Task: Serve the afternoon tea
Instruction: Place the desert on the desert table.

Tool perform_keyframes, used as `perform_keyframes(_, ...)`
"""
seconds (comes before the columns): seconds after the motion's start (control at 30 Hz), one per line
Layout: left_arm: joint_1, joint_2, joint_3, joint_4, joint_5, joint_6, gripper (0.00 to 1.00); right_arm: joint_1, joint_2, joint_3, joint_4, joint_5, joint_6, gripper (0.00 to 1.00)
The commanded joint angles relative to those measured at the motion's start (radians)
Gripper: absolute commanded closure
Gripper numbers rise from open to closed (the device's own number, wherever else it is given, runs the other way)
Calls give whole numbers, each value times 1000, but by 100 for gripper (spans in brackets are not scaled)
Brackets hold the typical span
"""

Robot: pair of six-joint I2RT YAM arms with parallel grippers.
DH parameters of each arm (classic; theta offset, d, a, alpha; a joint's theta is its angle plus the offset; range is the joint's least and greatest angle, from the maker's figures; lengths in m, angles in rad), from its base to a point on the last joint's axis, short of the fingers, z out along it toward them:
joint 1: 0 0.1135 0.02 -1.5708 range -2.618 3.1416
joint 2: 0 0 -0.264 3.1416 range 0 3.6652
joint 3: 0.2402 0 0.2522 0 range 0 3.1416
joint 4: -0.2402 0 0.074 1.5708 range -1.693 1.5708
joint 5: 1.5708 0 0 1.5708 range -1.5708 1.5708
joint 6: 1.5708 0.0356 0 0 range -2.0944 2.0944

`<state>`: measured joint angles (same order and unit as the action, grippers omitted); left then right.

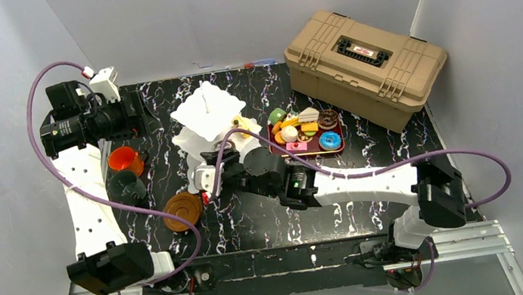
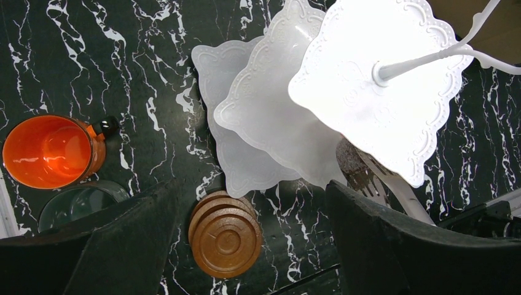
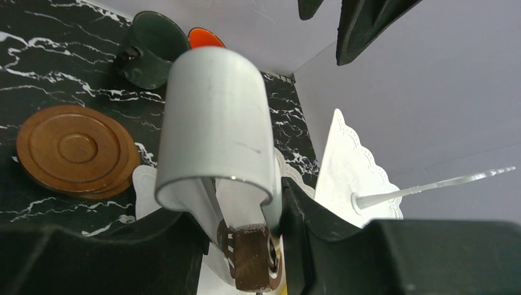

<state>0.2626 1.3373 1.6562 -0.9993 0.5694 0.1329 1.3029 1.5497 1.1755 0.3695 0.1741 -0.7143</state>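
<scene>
- Saucers (image 1: pixel 183 210): a brown stack on the black marble table (image 1: pixel 268 223), nearest the arm bases and left of centre. It is near the stand's front corner but apart from it.
- Right gripper (image 3: pixel 242 215): reaches in from the right, high over the table, and is clamped on the white tongs (image 3: pixel 215 123).
- The tongs pinch a small brown pastry (image 3: pixel 252 258) at their tip.
- In the left wrist view that tip sits at the edge of the stand's lower plates, partly under the top plate. Which tier it is over I cannot tell.
- Dark cup (image 1: pixel 126 186): upright at the table's left edge, just behind and left of the saucers.
- Orange cup (image 1: pixel 125 160): upright, just beyond the dark cup and close beside it.
- Tray (image 1: pixel 320 153): right of the stand, holding the other pastries (image 1: pixel 309 127), among them a blue donut (image 1: pixel 330 139) and a chocolate one.
- Stand (image 1: pixel 205 117): white, with three square tiers and a thin centre post, upright at mid-table.
- Left gripper (image 2: pixel 252 190): high at the far left and facing the stand. Its jaws are spread wide with nothing between them.
- Toolbox (image 1: pixel 366 65): tan, lid closed, at the far right corner behind the tray.
</scene>
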Motion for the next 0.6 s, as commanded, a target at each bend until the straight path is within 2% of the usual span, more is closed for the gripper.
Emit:
perform_keyframes(0.0,-2,-8,29,-22,26,15,15,6,22,42,142,13,-111,99)
perform_keyframes(0.4,-2,-7,28,-23,31,19,16,6,116,13,276,39,-129,98)
perform_keyframes(0.57,0,-13,23,-23,35,19,16,4,123,1,312,60,-85,72)
